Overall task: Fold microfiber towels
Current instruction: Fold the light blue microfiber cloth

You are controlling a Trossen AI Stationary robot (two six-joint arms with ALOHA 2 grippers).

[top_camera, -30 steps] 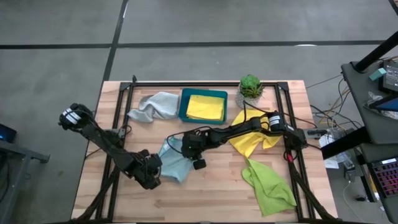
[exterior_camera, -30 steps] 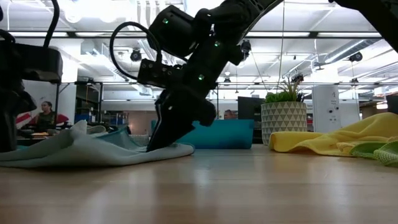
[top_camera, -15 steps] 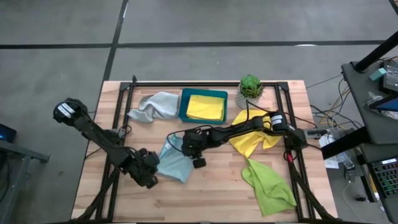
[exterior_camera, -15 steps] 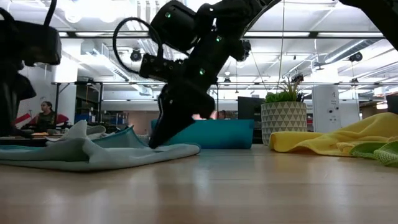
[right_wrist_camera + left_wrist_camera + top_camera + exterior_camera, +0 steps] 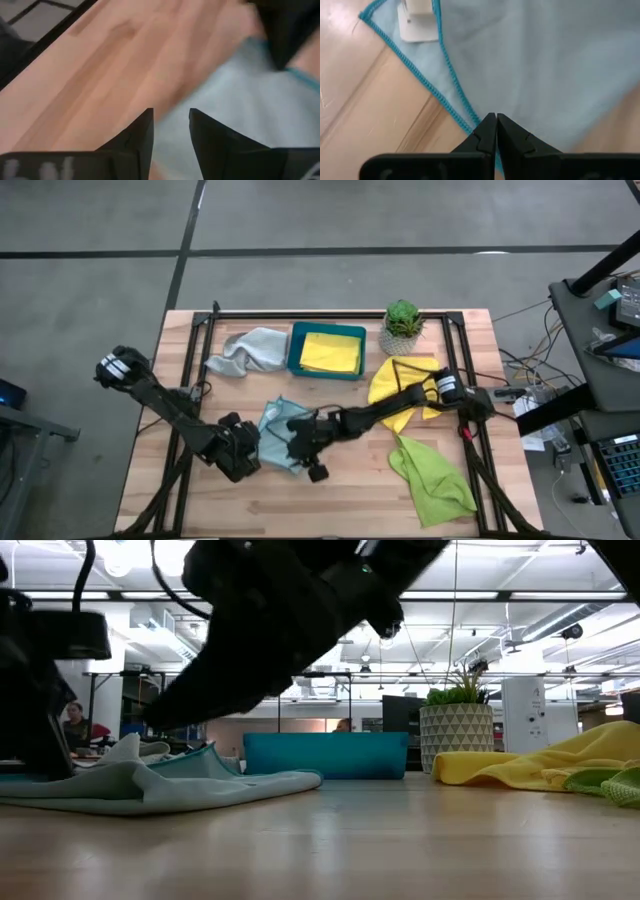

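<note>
The tray [image 5: 326,351] sits at the table's [image 5: 350,490] far edge with a folded towel [image 5: 331,353] in it. Left of it lies a crumpled towel [image 5: 245,350]; right of it stands the potted plant [image 5: 402,323]. Another towel [image 5: 400,402] lies nearer on the right, one more [image 5: 432,478] at the near right corner. Between the left gripper [image 5: 243,455] and right gripper [image 5: 303,452], left of centre, a towel [image 5: 272,435] lies spread.

Five microfiber towels: two yellow [image 5: 331,352] [image 5: 398,402], one light blue [image 5: 275,442], one pale grey [image 5: 247,349], one lime green [image 5: 432,478]. One teal tray [image 5: 294,348]. One potted plant [image 5: 402,321]. Two arms, each with one tool: left [image 5: 247,457], right [image 5: 301,456]. One tabletop [image 5: 350,495].
</note>
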